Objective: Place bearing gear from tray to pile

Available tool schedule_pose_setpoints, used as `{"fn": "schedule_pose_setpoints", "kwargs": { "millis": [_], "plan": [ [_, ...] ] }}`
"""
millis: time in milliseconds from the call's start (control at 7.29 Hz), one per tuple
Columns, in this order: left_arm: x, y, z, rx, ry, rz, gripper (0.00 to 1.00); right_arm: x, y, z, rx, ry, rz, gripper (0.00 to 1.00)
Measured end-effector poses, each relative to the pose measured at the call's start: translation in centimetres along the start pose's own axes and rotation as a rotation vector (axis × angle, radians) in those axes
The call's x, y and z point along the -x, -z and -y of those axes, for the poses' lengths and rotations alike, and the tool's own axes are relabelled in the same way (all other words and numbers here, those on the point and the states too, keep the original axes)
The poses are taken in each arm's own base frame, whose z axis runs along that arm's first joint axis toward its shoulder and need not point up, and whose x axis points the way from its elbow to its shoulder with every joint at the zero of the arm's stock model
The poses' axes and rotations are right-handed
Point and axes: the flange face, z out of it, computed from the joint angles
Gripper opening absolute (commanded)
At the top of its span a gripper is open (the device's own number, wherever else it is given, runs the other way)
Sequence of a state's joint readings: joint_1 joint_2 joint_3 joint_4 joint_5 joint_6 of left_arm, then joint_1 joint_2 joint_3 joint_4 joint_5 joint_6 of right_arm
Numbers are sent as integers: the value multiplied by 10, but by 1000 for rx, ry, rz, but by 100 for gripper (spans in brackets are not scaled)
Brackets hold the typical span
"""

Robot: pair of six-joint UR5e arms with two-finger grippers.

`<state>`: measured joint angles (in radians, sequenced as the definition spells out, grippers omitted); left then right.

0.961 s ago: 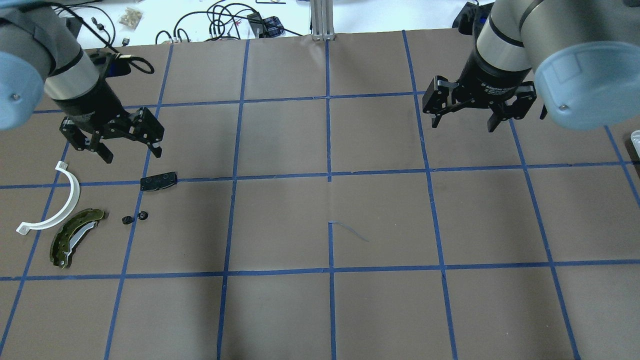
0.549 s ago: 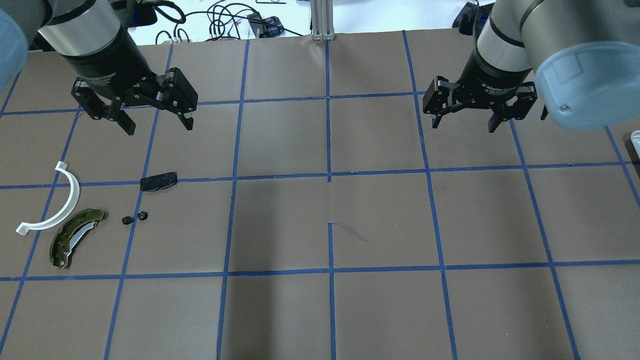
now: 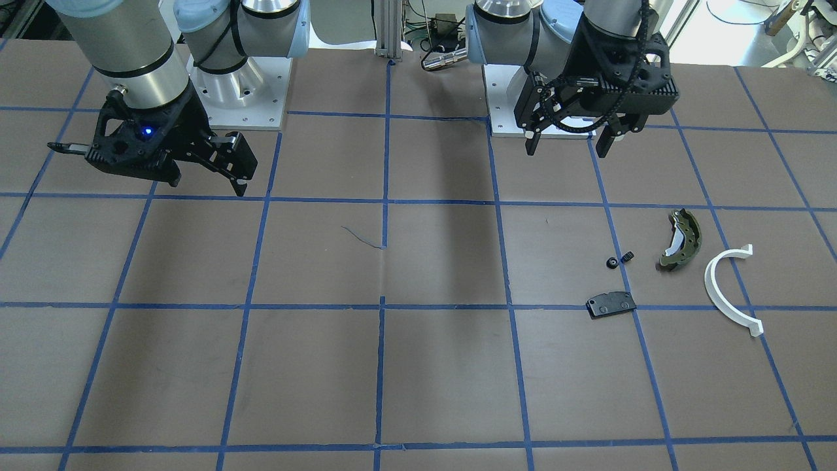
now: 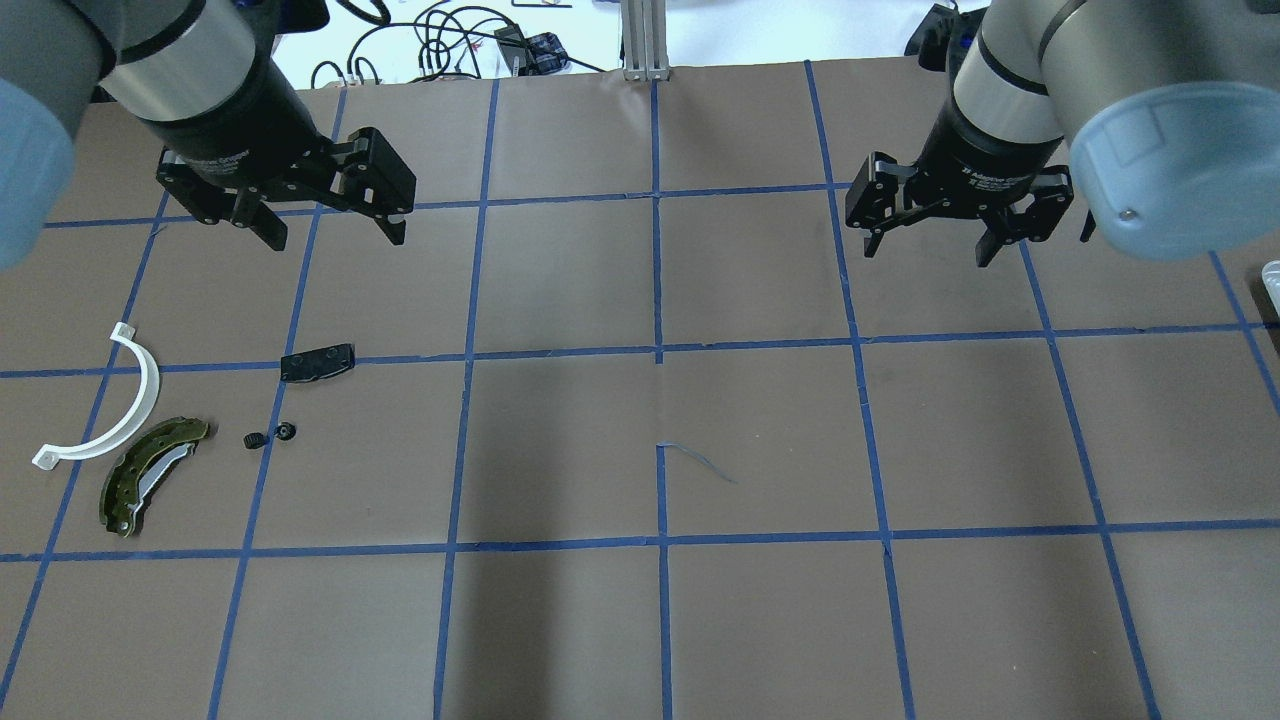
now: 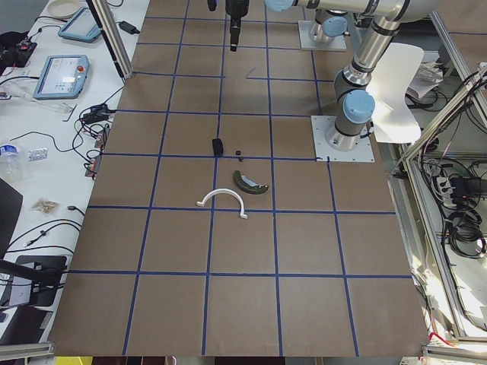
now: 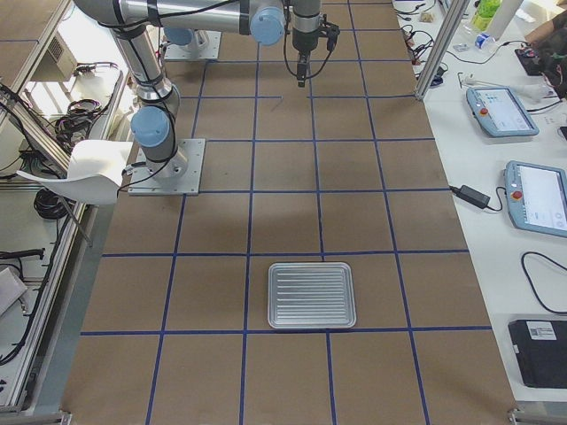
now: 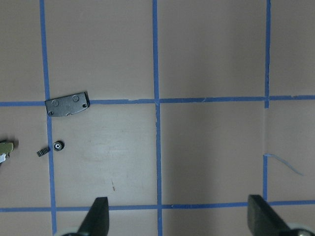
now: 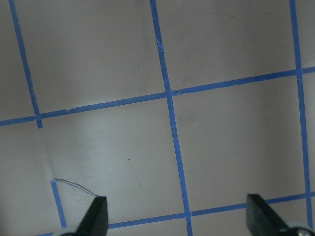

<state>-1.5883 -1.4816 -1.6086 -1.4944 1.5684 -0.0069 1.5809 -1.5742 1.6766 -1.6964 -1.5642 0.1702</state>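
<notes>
- Since the small round black bearing gear [image 4: 286, 432] lies on the table [image 4: 760, 440] just beside a ribbed black piece [image 4: 255, 439], between the black pad [image 4: 317, 362] and the olive brake shoe [image 4: 150, 474], with the white half-ring [image 4: 152, 388] beyond, I judge it already placed in the pile [image 3: 680, 239].
- Well apart, the tray [image 6: 312, 295] shows only its ribbed floor.
- Left gripper [image 4: 334, 238] hangs above the table behind the pad, jaws spread and carrying nothing.
- Right gripper [image 4: 927, 252], far across, is likewise spread and bare.
- Next, probably, nothing more on the gear: just park both arms.
</notes>
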Motion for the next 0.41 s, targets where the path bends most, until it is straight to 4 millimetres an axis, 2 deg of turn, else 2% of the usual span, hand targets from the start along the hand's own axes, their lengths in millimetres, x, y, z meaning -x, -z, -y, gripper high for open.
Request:
{"fn": "schedule_pose_setpoints", "kwargs": {
  "millis": [412],
  "plan": [
    [1,1,-2,-8,1,-5,100,-2,4,-2,2,3,0,100]
  ]
}}
